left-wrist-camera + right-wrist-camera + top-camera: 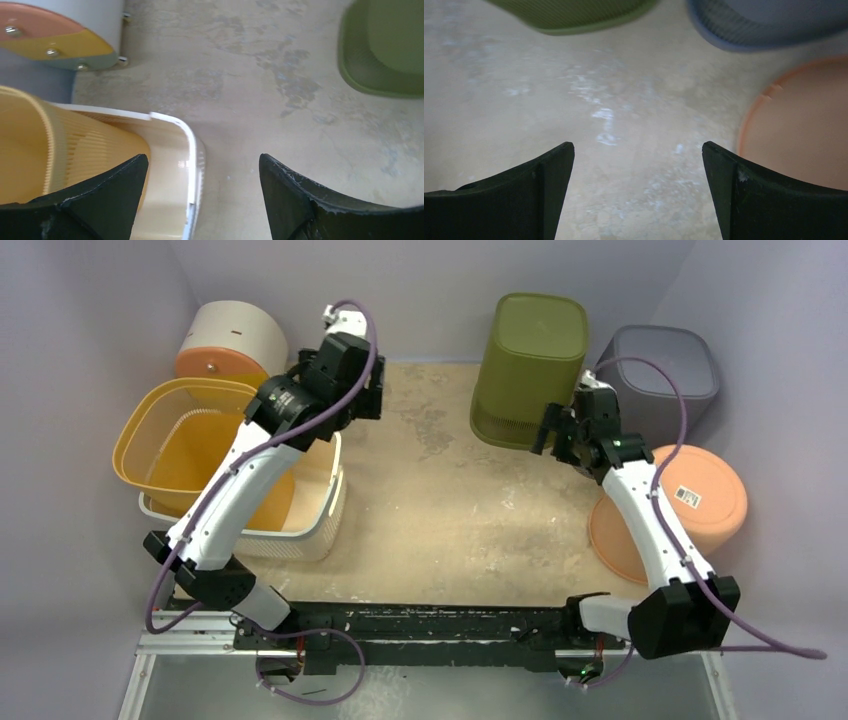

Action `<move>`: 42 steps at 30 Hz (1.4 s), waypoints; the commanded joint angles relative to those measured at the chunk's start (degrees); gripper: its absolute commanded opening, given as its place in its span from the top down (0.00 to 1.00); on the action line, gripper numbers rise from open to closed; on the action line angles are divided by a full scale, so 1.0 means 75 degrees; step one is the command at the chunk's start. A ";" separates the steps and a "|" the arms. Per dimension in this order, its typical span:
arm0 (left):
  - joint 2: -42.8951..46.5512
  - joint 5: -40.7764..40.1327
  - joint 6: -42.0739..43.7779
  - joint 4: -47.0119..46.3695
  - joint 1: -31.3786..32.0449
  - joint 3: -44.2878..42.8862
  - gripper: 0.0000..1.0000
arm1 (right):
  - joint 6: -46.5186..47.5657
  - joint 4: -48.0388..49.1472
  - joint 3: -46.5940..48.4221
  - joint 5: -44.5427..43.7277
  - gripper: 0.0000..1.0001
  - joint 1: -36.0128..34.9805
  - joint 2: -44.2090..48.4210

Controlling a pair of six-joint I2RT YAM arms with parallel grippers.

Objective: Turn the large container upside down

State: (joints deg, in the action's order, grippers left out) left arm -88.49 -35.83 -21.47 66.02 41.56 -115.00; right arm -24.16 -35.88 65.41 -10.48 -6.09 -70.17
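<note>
The large container point(300, 538) is a cream-white basket at the left, upright with its mouth up, and its rim corner point(186, 134) shows in the left wrist view. A yellow basket point(170, 430) sits tilted inside it, its ribbed wall point(75, 145) beside my left finger. My left gripper point(372, 398) hovers open above the cream basket's far right corner and touches nothing point(202, 159). My right gripper point(565, 425) stands open over bare table point(638, 146), just in front of a green bin point(530, 350) that rests base up.
A grey bin point(660, 365) and an orange tub point(690, 505) stand base up at the right. A white and orange drum point(230, 340) lies on its side at the back left. Purple walls close in the table. The green bin point(385, 50) lies to the right of the left gripper.
</note>
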 commanded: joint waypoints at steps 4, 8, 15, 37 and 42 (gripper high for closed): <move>0.0070 -0.0786 0.0030 0.0605 -0.1578 -0.0423 0.21 | 0.0283 0.0179 0.2001 0.0937 0.00 -0.1651 -0.1199; 0.0393 -0.0939 -0.0149 0.0679 -0.2084 -0.0086 0.22 | 0.0291 0.0495 0.2193 0.1311 0.00 -0.1800 -0.1502; 0.0843 -0.0990 -0.0256 0.0456 -0.2846 0.0881 0.22 | 0.0568 0.0703 0.2176 0.1760 0.00 -0.1813 -0.1917; 0.0618 0.0864 -0.0178 -0.1692 -0.4323 0.3018 0.52 | 0.0676 0.0834 0.1918 0.1556 0.00 -0.1813 -0.1684; 0.0644 0.0786 -0.0205 -0.1676 -0.4323 0.3122 0.73 | 0.0667 0.0822 0.1943 0.1509 0.00 -0.1813 -0.1671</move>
State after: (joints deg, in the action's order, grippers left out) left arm -84.14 -30.20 -21.93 56.01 9.39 -92.07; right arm -19.51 -31.44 79.68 2.09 -19.70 -85.14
